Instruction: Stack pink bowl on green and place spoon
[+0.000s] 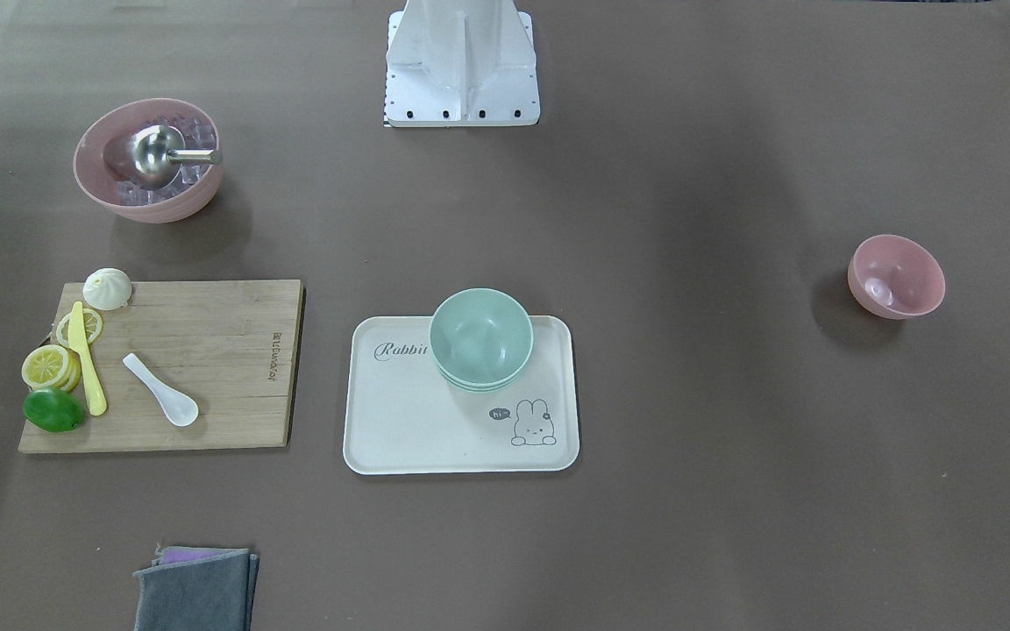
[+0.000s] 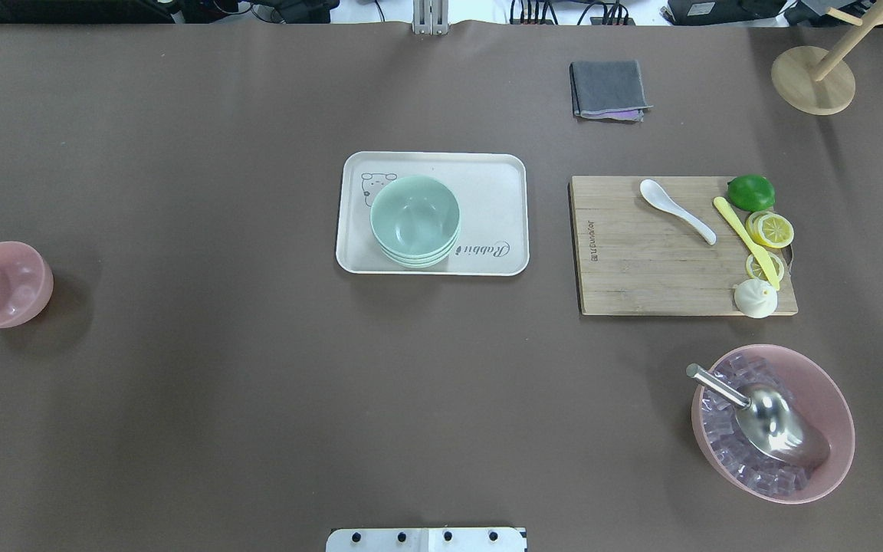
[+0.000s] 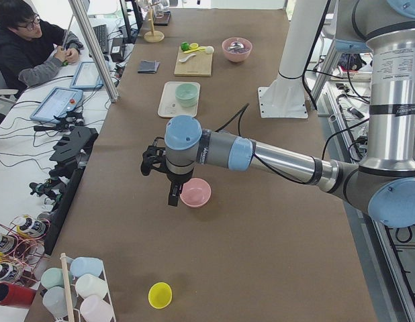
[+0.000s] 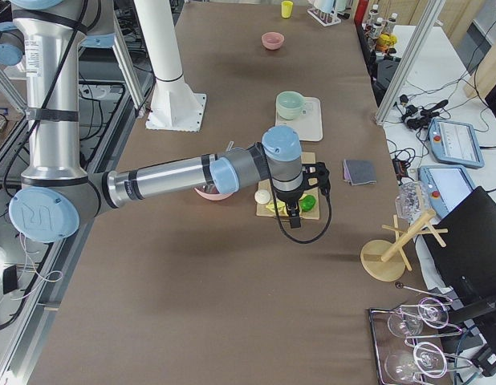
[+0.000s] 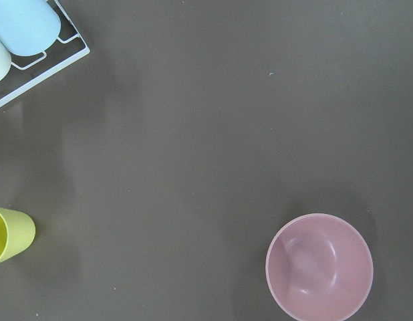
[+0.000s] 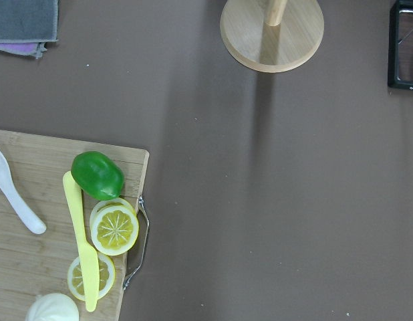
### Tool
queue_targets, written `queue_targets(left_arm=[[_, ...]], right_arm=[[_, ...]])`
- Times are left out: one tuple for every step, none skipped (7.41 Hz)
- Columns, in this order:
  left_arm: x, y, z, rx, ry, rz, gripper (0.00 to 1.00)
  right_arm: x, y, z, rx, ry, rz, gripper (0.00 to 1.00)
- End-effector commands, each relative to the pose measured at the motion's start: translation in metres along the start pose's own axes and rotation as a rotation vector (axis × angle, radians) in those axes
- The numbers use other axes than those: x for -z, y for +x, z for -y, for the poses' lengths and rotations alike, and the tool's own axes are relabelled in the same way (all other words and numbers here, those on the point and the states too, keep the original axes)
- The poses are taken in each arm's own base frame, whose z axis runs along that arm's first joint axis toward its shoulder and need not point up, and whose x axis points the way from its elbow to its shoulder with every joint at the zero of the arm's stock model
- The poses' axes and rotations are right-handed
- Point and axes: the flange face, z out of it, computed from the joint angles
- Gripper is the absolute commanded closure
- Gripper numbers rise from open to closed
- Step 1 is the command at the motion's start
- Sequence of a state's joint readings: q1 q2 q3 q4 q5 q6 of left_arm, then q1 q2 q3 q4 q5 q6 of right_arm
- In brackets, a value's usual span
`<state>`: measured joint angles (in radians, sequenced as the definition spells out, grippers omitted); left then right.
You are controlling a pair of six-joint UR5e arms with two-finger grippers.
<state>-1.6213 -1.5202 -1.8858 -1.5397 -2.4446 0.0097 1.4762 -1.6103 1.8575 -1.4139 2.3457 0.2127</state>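
Note:
The small pink bowl [image 2: 1, 284] stands upright on the brown table at the far left of the overhead view; it also shows in the left wrist view [image 5: 319, 266]. The mint-green bowls [image 2: 415, 221] are nested on a cream tray [image 2: 499, 192] at mid table. The white spoon [image 2: 677, 210] lies on a wooden cutting board [image 2: 641, 268]. My left gripper [image 3: 172, 193] hangs high beside the pink bowl [image 3: 195, 192]. My right gripper [image 4: 293, 218] hangs over the board's outer end. Both show only in side views, so I cannot tell if they are open or shut.
On the board lie a yellow knife [image 2: 744, 239], lemon slices [image 2: 771, 230], a lime [image 2: 750, 192] and a white bun [image 2: 756, 297]. A large pink bowl [image 2: 832, 414] holds clear cubes and a metal scoop. A grey cloth [image 2: 608, 89], a wooden stand [image 2: 812, 80] and a yellow cup [image 5: 7, 234] are nearby.

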Motion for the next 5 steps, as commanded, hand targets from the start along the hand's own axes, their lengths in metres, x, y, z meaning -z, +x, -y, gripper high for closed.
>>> queue_targets(left_arm=[[0.004, 0.014, 0.024, -0.01, 0.034, -0.006, 0.01], [0.003, 0.015, 0.027, -0.012, 0.034, 0.001, 0.01], [-0.003, 0.015, 0.026, -0.023, 0.023, 0.028, 0.0], [-0.031, 0.025, 0.027, -0.041, -0.027, 0.101, 0.0], [-0.059, 0.022, 0.028, -0.004, -0.073, 0.116, 0.0]], right_arm=[[-0.005, -0.008, 0.004, 0.03, -0.004, 0.001, 0.0], [-0.003, -0.013, 0.007, 0.031, 0.001, 0.005, 0.0], [-0.008, -0.015, 0.007, 0.033, -0.009, 0.003, 0.0], [-0.021, -0.026, 0.005, 0.045, -0.033, 0.007, 0.0], [-0.031, -0.035, 0.005, 0.017, -0.049, 0.002, 0.0]])
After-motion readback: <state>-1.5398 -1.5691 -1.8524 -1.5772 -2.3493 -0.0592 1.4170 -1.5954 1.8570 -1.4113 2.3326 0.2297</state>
